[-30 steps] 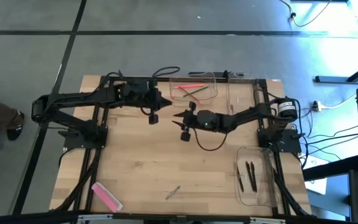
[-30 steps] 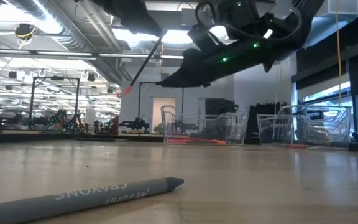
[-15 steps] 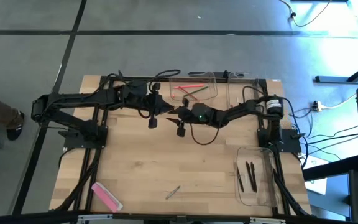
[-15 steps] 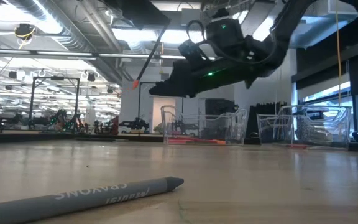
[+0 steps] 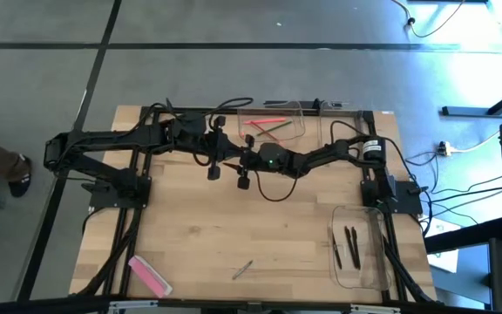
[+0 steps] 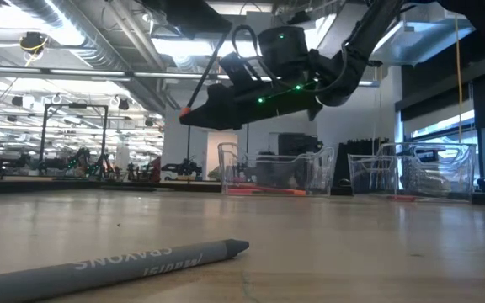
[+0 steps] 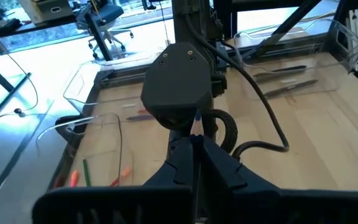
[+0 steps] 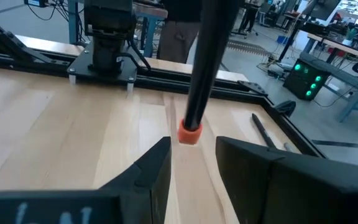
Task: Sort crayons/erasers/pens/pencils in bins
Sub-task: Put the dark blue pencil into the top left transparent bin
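Observation:
My left gripper point(image 7: 196, 158) is shut on a thin black stick point(image 8: 204, 62) with an orange end point(image 8: 190, 134), held high above the table's far middle. My right gripper point(image 8: 191, 163) is open. It points almost level at the stick from the table's right, its two fingers just below and to either side of the orange end point(image 6: 183, 110), with no touch showing. In the high view the two grippers meet nose to nose point(image 5: 234, 160). A grey crayon point(image 6: 116, 265) lies flat near the table's front edge, and a pink eraser point(image 5: 149, 275) lies at the front left. My left gripper pinches the black stick between its two shut fingers point(image 7: 179, 163), and the stick's upper, pointed tip pokes out past them. The stick slants down and back beneath the gripper, its orange end lowest, clear of the table. The gripper has the stick near its upper tip.
A clear bin point(image 5: 296, 116) at the far edge holds red and green sticks. Another clear bin point(image 5: 375, 262) at the front right holds dark pens. Further clear walls point(image 6: 411, 172) stand at the far right. Black frame bars point(image 5: 133, 218) run down both sides. Bare wood lies in the middle.
My right gripper has travelled toward the table's left and sunk a little, coming up to the orange end of the stick. Its fingers have stayed open. My left gripper has kept its place, and the stick's lower end has swung slightly.

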